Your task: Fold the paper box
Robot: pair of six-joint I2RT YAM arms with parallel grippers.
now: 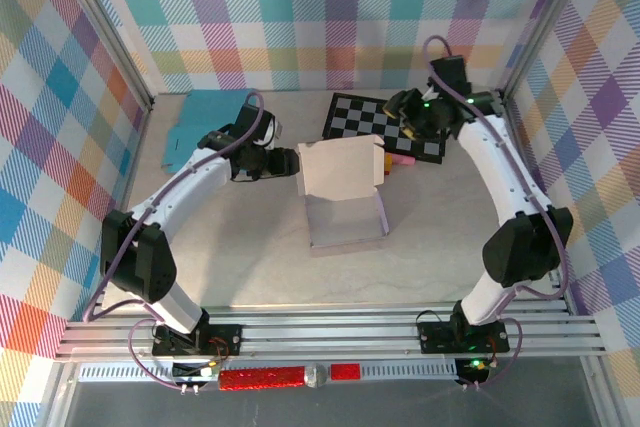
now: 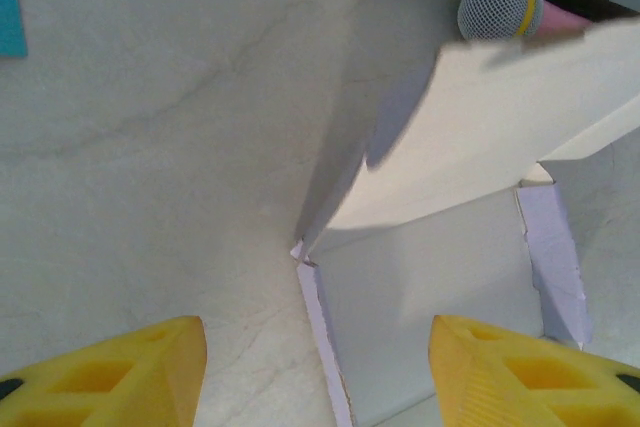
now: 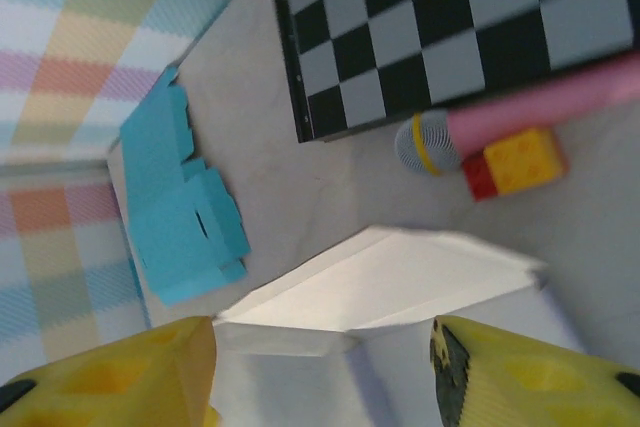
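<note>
Looking down from above, I see the half-folded white paper box [image 1: 342,192] mid-table [image 1: 250,267], one flap raised. My left gripper [image 1: 283,160] hovers just beside its left edge, fingers spread, gripping nothing. My right gripper [image 3: 325,332] hangs by the black-and-white checkerboard [image 1: 385,125], likewise released.

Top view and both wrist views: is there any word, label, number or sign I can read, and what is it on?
No text can be read.
paper box: blank white.
checkerboard: squares only, no letters or numbers.
blue sheet: plain.
microphone: no marking visible.
red strip on the near rail: too small to tell whether it carries print.
</note>
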